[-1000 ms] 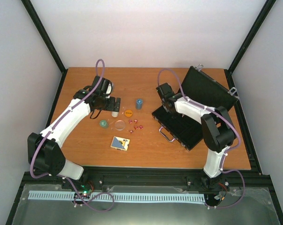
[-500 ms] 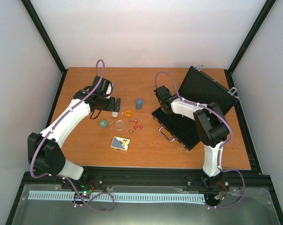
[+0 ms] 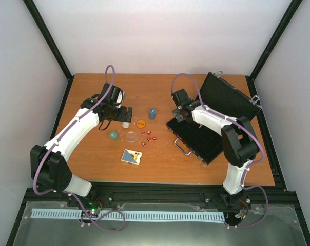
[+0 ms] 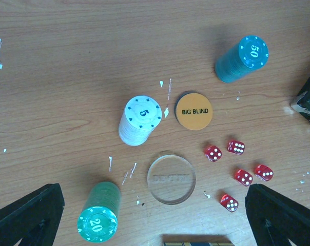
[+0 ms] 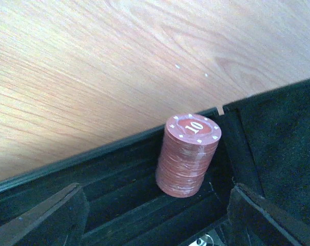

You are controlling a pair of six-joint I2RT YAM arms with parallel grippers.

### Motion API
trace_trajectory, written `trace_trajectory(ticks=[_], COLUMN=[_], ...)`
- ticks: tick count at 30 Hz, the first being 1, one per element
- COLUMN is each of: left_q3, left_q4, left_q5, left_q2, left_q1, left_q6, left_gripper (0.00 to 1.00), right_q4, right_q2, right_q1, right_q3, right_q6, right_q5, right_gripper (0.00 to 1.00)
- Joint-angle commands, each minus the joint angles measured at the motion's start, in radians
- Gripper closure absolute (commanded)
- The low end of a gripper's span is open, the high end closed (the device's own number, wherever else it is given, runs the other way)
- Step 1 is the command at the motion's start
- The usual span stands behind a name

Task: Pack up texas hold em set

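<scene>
Black and lying open with its lid raised, the case (image 5: 119, 200) is sitting directly beneath the right claw (image 5: 156, 207). A red chip stack (image 5: 188, 156) marked 10 is standing upright in a corner of the case, just ahead of this claw. The claw's jaws are gaping wide on either side and are not touching the stack.

Over the wooden surface (image 4: 68, 61), the left claw (image 4: 152, 215) is hovering with its jaws even wider and gripping nothing. A green stack (image 4: 98, 215) is standing close beside one of its fingers, and a clear disc (image 4: 171, 179) is lying between the jaws, slightly ahead. Further ahead, the white stack (image 4: 140, 120) and the orange disc (image 4: 194, 110) are sitting side by side. The teal stack (image 4: 242, 58) is standing farthest out. Five red dice (image 4: 243, 177) are lying scattered near the other finger. The card deck (image 3: 131, 156) is resting behind the claw, toward the arm's base.
</scene>
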Motion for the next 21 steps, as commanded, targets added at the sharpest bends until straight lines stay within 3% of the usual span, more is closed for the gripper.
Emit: trace_trajectory(ticks=[1,11,21], left_q3=[0.005,0.005,0.003], left_q4=[0.013,0.011,0.009], left_q5=[0.007,0.014,-0.019], left_q2=[0.005,0.006,0.006], left_q1=[-0.004,-0.004,-0.005], left_q6=[0.0,-0.003,0.007], left_gripper=[0.0,0.0,0.0], right_q4=[-0.076,-0.208,-0.204], right_q2=[-0.095,0.086,0.211], right_q1=[-0.003,-0.107,-0.165], right_q3=[0.063,0.247,0.301], right_q6=[0.043,0.146,0.122], right_q5=[-0.164,-0.19,-0.313], right_gripper=[0.24,0.22,0.31])
